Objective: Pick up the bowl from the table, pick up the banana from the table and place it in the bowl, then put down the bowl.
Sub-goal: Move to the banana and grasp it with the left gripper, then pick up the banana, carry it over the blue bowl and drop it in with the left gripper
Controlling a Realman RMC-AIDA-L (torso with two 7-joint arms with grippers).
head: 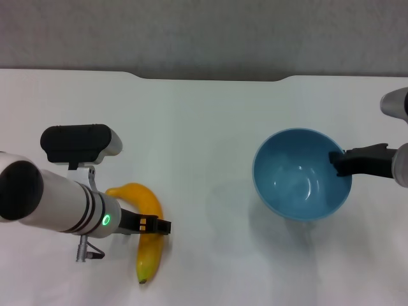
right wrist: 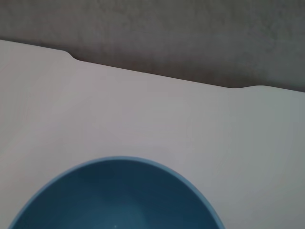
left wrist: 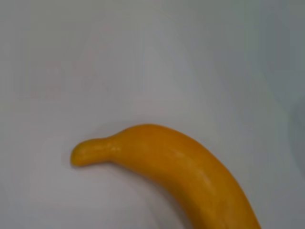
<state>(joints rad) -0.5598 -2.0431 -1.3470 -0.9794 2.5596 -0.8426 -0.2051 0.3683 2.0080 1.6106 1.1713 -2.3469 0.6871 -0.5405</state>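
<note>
The yellow-orange banana (head: 145, 201) lies on the white table (head: 210, 127) at the near left. Its stem points left and its dark tip points toward me. My left gripper (head: 153, 225) is directly over the banana's middle, right at it. The left wrist view shows the banana (left wrist: 190, 171) close up, resting on the table. The light-blue bowl (head: 296, 178) is at the right. My right gripper (head: 336, 162) is shut on its right rim, one finger reaching inside. A shadow beneath the bowl suggests it is held slightly off the table. The bowl's rim fills the near part of the right wrist view (right wrist: 114, 200).
The table's far edge has a shallow notch (head: 210, 78), with grey floor beyond. Bare tabletop lies between the banana and the bowl. The right wrist view shows the table (right wrist: 143, 109) stretching beyond the bowl to the notch.
</note>
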